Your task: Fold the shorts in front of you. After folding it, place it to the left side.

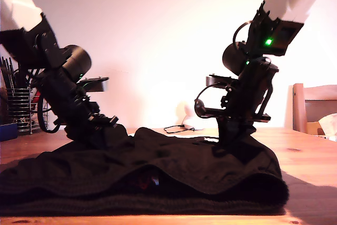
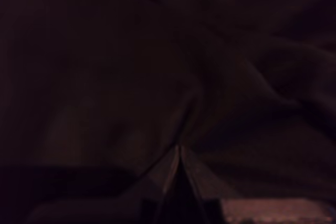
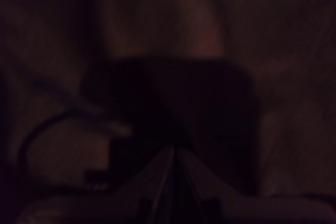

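Note:
The black shorts (image 1: 174,172) lie in a low heap across the wooden table (image 1: 308,156), ribbed waistband (image 1: 158,204) toward the camera. Two arms reach down into them: one (image 1: 68,93) at the exterior view's left, one (image 1: 247,88) at its right, their fingertips buried in raised fabric. The wrist views do not show which arm is which. My first gripper (image 2: 178,149) is shut, with dark shorts cloth (image 2: 105,77) puckered at its tips. My second gripper (image 3: 173,149) also has its fingers together against very dark cloth (image 3: 178,103).
A wire holder of tall utensils (image 1: 18,106) and a blue object (image 1: 6,130) stand at the exterior view's left. A thin cable (image 1: 179,128) lies behind the shorts. A wooden chair (image 1: 313,106) stands at the exterior view's right.

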